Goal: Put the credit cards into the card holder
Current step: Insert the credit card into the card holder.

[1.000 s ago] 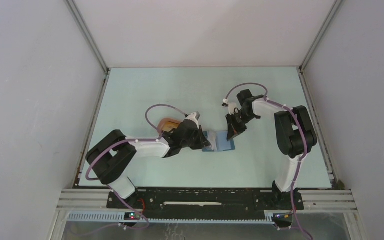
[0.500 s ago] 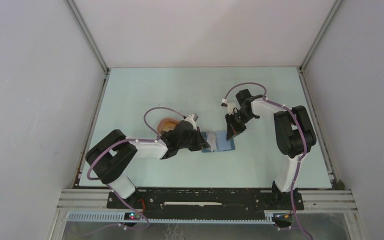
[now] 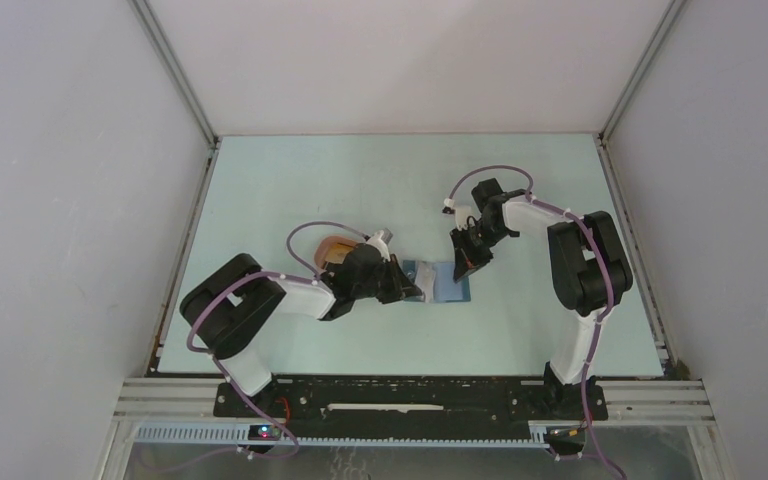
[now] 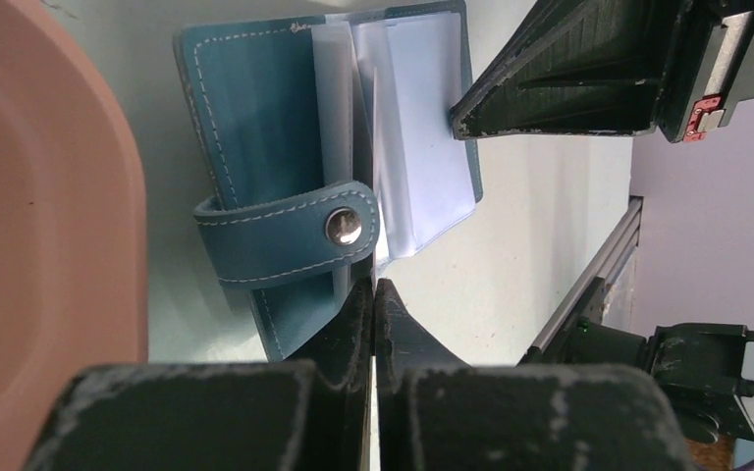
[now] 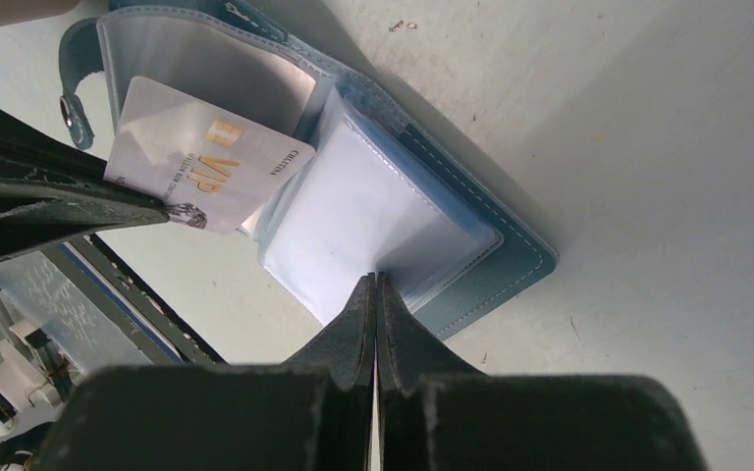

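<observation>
The card holder [image 3: 447, 283] lies open on the table [image 3: 360, 180] at the centre of the top view, just right of the pink tray [image 3: 330, 246]. Its strap [image 4: 285, 240], with the snap button, is folded across the left cover.

The left arm is laid low from the lower left of the top view. Its forearm runs rightward over the tray's near edge, and the wrist is angled toward the holder's left side. The left tool [image 4: 374, 294] is clenched on a white card [image 5: 206, 167], pinched at one edge. The card's far end is held over the clear sleeves [image 5: 373, 211] by the spine.

The right arm is raised from the lower right, with the elbow held high and the forearm carried up and left. The wrist is turned down onto the holder's right half. The right tool [image 5: 374, 285] is clenched, with its tip set against the outer edge of the sleeve stack. Whether a sleeve is caught between its fingers cannot be told.
</observation>
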{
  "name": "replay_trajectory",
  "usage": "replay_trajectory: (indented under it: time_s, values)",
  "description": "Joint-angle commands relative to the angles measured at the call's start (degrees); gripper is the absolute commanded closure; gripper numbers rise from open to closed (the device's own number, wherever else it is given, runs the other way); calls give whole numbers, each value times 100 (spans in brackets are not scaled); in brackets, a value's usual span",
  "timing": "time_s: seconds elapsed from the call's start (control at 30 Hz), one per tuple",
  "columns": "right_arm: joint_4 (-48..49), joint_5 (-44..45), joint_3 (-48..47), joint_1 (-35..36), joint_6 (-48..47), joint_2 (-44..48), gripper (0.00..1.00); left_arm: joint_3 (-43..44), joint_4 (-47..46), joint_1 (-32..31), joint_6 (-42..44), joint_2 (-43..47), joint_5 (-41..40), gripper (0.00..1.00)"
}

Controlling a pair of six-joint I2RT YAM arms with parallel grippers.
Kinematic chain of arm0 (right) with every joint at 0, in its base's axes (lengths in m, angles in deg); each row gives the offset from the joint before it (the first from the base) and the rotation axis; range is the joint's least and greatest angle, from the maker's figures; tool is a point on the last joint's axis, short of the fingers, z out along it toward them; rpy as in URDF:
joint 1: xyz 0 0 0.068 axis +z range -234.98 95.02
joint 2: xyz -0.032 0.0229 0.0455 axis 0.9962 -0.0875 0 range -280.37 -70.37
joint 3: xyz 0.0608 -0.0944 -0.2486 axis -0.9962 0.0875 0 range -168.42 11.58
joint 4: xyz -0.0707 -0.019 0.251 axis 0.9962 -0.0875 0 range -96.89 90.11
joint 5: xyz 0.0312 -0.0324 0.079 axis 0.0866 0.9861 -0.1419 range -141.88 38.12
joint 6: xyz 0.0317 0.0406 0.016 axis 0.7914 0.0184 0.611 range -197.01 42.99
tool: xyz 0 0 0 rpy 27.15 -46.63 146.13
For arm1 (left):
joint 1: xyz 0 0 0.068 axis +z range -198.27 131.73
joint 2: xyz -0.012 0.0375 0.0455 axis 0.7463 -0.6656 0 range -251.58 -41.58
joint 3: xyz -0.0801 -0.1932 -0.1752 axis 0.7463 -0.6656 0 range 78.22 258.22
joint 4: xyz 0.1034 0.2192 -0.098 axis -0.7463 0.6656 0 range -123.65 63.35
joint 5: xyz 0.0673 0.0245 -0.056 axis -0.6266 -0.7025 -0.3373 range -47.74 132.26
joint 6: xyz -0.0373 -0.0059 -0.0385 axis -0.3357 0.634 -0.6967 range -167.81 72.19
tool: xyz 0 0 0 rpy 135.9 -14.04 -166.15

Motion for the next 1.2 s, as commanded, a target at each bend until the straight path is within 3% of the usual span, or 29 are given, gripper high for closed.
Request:
replay_trajectory:
  time_s: [0.0, 0.73, 1.17]
  values:
    - [-13, 89, -192, 44, -90, -66, 100, -60, -425, 2, -221, -155, 261, 100]
    - [-83, 427, -252, 41, -174, -77, 100, -27, -731, 230, -128, -528, 1134, 100]
    - [-113, 498, -275, 49, -202, -57, 100, 498, -17, 281, -38, -771, 709, 100]
